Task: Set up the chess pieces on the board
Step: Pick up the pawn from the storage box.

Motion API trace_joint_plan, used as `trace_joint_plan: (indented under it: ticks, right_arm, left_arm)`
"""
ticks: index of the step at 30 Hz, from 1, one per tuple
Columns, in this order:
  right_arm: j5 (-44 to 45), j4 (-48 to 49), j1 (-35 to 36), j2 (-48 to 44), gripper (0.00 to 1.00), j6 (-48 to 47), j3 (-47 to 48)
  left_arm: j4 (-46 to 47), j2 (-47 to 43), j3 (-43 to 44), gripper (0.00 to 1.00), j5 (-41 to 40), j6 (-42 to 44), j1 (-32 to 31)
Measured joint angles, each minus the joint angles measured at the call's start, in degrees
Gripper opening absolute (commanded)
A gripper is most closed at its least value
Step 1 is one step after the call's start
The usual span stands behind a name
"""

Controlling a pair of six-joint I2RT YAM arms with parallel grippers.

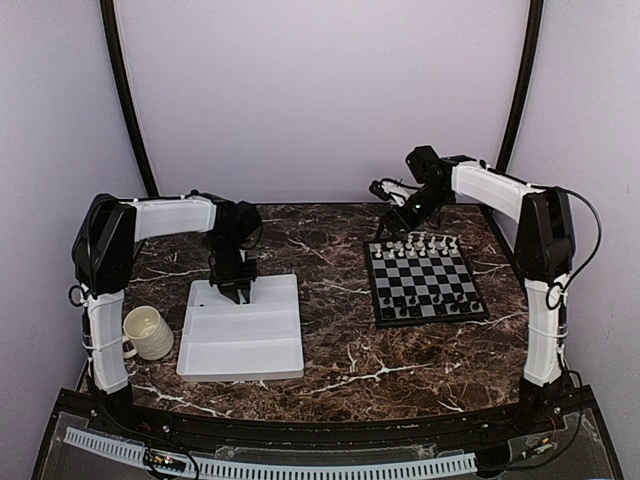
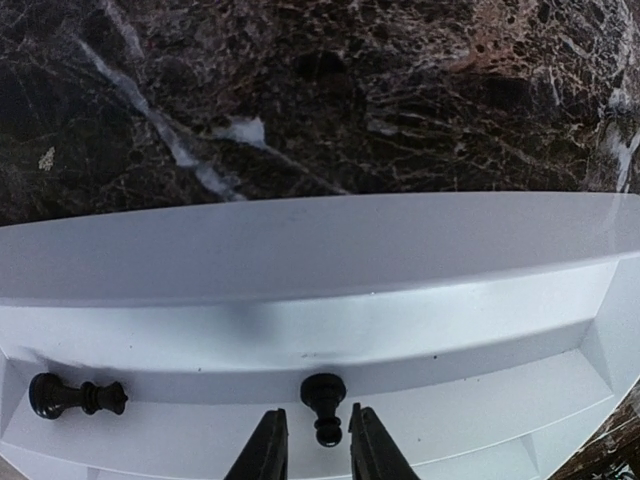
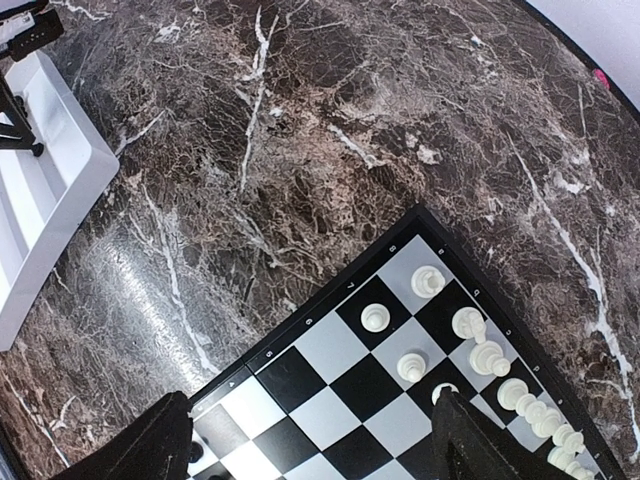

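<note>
A black pawn [image 2: 323, 400] lies in the white tray [image 2: 300, 250], its head pointing between my left gripper's fingers. The left gripper [image 2: 316, 412] straddles that head, jaws narrowly open with a slim gap on each side. Another black piece [image 2: 75, 397] lies on its side further left in the tray. The board [image 1: 432, 318] holds white pieces [image 1: 420, 243] on its far rows and black pieces [image 1: 420, 303] on its near rows. My right gripper [image 3: 310, 400] hovers wide open and empty over the board's [image 3: 308, 322] far-left corner, above white pieces [image 3: 374, 318].
A white ribbed cup [image 1: 148, 332] stands left of the tray [image 1: 240, 345]. Dark marble tabletop [image 1: 340, 290] separates tray and board. The tray's corner [image 3: 50, 190] shows in the right wrist view. White walls enclose the table on three sides.
</note>
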Motion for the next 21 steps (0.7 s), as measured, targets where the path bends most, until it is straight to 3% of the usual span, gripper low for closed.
trace_joint_plan:
  ticks: [16, 21]
  right_arm:
    - [2.0, 0.0, 1.1, -1.3, 0.85, -0.8, -0.5]
    - [2.9, 0.0, 1.2, -2.6, 0.84, -1.7, -1.2]
  left_arm:
    - [-0.1, 0.8, -0.2, 0.05, 0.8, 1.0, 0.0]
    - [-4.0, 1.8, 7.4, 0.02, -0.1, 2.9, -0.4]
